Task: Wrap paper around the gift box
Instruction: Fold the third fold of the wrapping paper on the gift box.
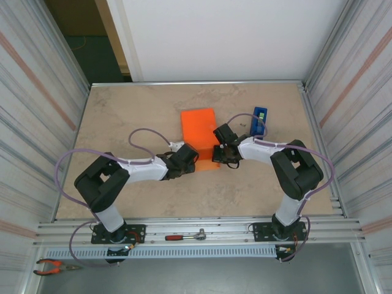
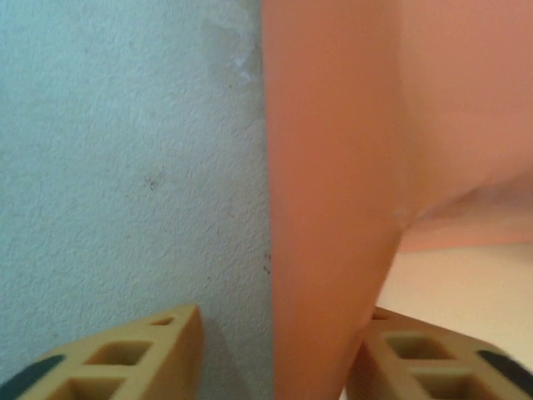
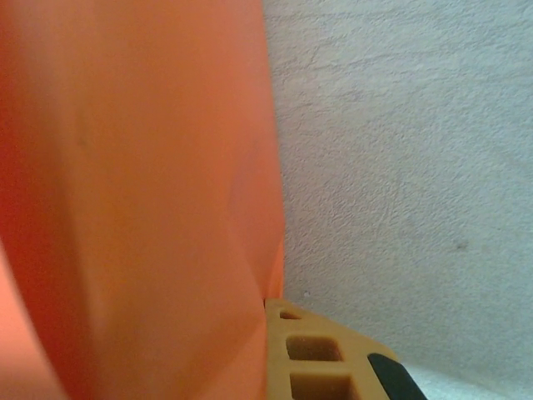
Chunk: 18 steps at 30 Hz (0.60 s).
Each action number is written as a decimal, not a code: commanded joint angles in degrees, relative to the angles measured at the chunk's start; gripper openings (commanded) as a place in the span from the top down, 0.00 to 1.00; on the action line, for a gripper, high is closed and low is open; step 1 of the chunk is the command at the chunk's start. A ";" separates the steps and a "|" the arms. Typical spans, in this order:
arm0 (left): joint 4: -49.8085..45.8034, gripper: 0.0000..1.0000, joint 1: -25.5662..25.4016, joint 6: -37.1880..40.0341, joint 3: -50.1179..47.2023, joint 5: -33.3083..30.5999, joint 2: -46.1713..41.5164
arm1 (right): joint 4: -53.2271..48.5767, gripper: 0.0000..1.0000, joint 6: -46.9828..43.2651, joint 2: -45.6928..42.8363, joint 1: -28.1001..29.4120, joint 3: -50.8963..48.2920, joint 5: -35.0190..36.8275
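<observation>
One paper (image 1: 199, 125), one blue dispenser (image 1: 260, 118), one left gripper (image 1: 192, 162), one right gripper (image 1: 216, 155).

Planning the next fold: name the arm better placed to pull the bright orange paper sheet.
Probably right: right gripper is shut on the paper; left gripper stands open around its edge.

Orange paper (image 3: 141, 192) takes up the left half, standing up off the table, with a soft crease down it and darker shadow at far left. Pale speckled table (image 3: 400, 150) on the right. Right gripper (image 3: 265, 354) is closed on the sheet. One tan finger (image 3: 321, 354) with square cutouts and a dark pad sits flush against it; the other is hidden behind the paper.
</observation>
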 commanded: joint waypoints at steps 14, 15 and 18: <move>-1.99 1.00 -0.66 1.75 4.74 -1.39 2.39 | -1.24 1.00 2.71 -0.50 1.10 -2.46 -0.03; -3.08 1.00 -0.67 1.90 5.33 -1.49 2.42 | -1.18 1.00 2.72 -0.42 1.12 -2.54 -0.02; -6.29 0.84 -0.66 1.76 6.05 -2.30 1.82 | -1.25 1.00 2.81 -0.33 1.09 -2.52 -0.14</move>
